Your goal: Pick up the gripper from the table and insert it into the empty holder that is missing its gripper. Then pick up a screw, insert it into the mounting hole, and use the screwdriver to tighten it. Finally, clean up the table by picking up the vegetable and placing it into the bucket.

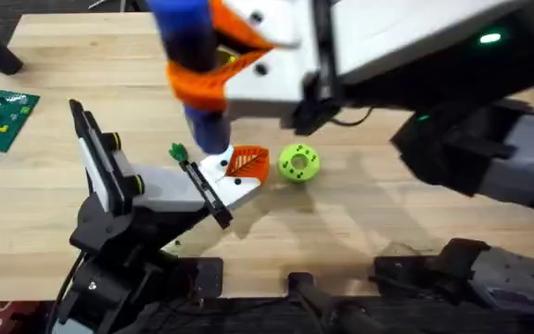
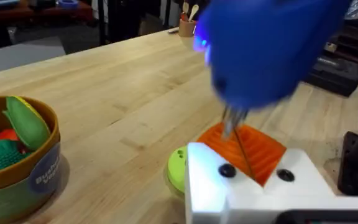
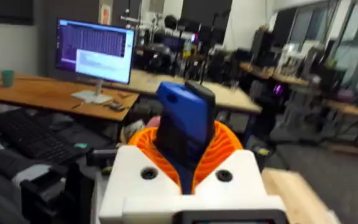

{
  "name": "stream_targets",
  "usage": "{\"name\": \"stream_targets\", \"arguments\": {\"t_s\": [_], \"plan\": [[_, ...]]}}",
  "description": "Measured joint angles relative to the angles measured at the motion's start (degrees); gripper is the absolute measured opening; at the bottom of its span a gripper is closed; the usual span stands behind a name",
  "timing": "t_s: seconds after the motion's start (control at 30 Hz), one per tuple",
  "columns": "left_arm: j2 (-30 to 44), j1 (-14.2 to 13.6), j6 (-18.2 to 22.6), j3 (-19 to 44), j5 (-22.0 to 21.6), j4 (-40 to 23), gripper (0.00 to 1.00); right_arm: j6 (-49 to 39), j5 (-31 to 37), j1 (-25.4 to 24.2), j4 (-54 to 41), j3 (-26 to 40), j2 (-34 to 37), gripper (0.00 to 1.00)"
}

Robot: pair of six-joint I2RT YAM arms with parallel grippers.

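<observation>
Overhead: the right claw (image 1: 213, 67) is clenched around the blue screwdriver (image 1: 193, 56), held upright with its tip down over the orange gripper (image 1: 246, 163). That gripper sits in the white holder (image 1: 221, 178), which lies mid-surface (image 1: 387, 213) at the end of the left arm, a green toy (image 1: 298, 162) just beside it.

Left wrist: the screwdriver's thin shaft (image 2: 238, 140) meets the ribbed orange gripper; whether the left claw is clenched cannot be told. A bucket (image 2: 33, 177) holds vegetables.

Right wrist: orange pads (image 3: 225, 146) clamp the screwdriver.
</observation>
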Motion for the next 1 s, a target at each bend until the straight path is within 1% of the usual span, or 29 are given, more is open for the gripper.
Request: {"name": "stream_targets", "arguments": {"t_s": [0.13,0.23,0.4,0.5,0.6,0.87,1.0], "plan": [[0.0,0.0,0.01,0.0,0.01,-0.01,0.009,1.1,-1.77,-2.71,1.13,0.0,-4.21,0.071],[0.0,0.0,0.01,0.0,0.01,-0.01,0.009,1.72,-2.74,-3.33,1.41,0.0,-6.26,0.071],[0.0,0.0,0.01,0.0,0.01,-0.01,0.009,2.5,-4.25,-3.47,0.88,0.0,-6.51,0.071],[0.0,0.0,0.01,0.0,0.01,-0.01,0.009,2.78,-4.65,-4.57,0.21,0.0,-6.49,0.071],[0.0,0.0,0.01,0.0,0.01,-0.01,0.009,2.87,-4.88,-7.06,-3.16,0.0,-6.48,0.071],[0.0,0.0,0.01,0.0,0.01,-0.01,0.009,2.85,-4.67,-16.67,-10.95,0.0,-6.27,0.071],[0.0,0.0,0.01,0.0,0.01,-0.01,0.009,2.85,-4.51,-18.92,-11.45,0.0,-6.27,0.071]]}}
